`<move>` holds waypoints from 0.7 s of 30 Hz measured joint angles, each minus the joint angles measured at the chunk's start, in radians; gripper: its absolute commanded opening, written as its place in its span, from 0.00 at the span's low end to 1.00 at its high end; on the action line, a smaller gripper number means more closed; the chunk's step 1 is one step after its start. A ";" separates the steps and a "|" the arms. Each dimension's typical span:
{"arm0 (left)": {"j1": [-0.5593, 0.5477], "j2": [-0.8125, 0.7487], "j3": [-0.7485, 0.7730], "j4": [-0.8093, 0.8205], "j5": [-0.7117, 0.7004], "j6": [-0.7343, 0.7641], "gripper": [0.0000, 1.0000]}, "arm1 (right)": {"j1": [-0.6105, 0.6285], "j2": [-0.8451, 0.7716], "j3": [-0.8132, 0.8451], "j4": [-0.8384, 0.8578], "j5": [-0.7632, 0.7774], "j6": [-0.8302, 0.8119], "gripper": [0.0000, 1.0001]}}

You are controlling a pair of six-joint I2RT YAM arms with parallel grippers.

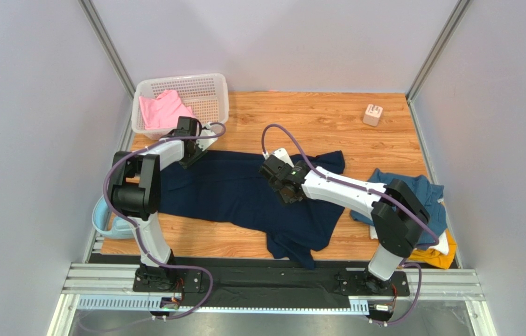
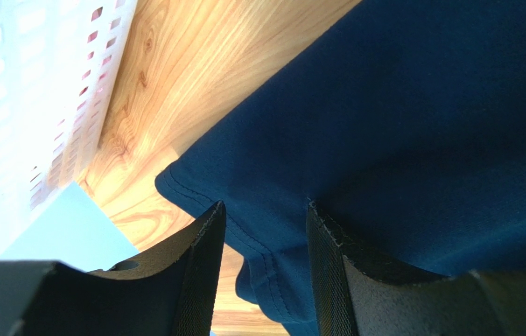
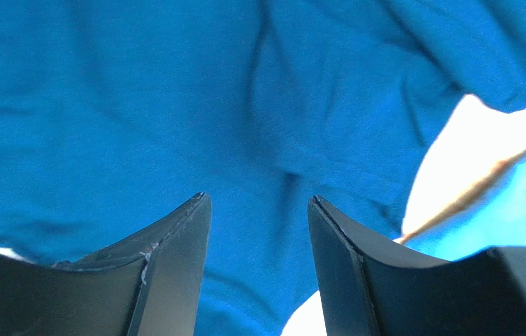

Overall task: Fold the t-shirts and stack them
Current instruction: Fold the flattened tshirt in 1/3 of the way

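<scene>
The dark navy t-shirt [image 1: 237, 192] lies spread across the middle of the table, its lower right part bunched. My left gripper [image 1: 190, 148] is at its far left corner. In the left wrist view the gripper [image 2: 265, 217] is open, with the shirt's stitched hem corner [image 2: 272, 259] between the parted fingers. My right gripper [image 1: 283, 180] is over the shirt's upper right part. In the right wrist view it [image 3: 258, 203] is open just above blue-looking cloth [image 3: 174, 105]. The pink tee [image 1: 164, 110] lies in the basket. The teal tee [image 1: 416, 192] lies at the right on white [image 1: 443, 244] and mustard [image 1: 439, 257] cloth.
A white perforated basket [image 1: 206, 91] stands at the back left, close to my left gripper, and shows in the left wrist view [image 2: 27, 84]. A small wooden cube [image 1: 373, 114] sits at the back right. A light blue bowl [image 1: 103, 218] hangs off the table's left edge.
</scene>
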 measured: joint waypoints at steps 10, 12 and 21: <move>0.000 -0.014 -0.002 -0.010 0.008 0.000 0.53 | 0.000 0.167 0.024 -0.010 0.161 -0.044 0.55; 0.000 -0.017 -0.003 -0.010 0.010 0.000 0.53 | 0.000 0.182 0.026 -0.009 0.171 -0.048 0.54; 0.000 -0.019 -0.007 -0.010 0.010 0.000 0.53 | -0.015 0.221 0.033 0.011 0.192 -0.058 0.24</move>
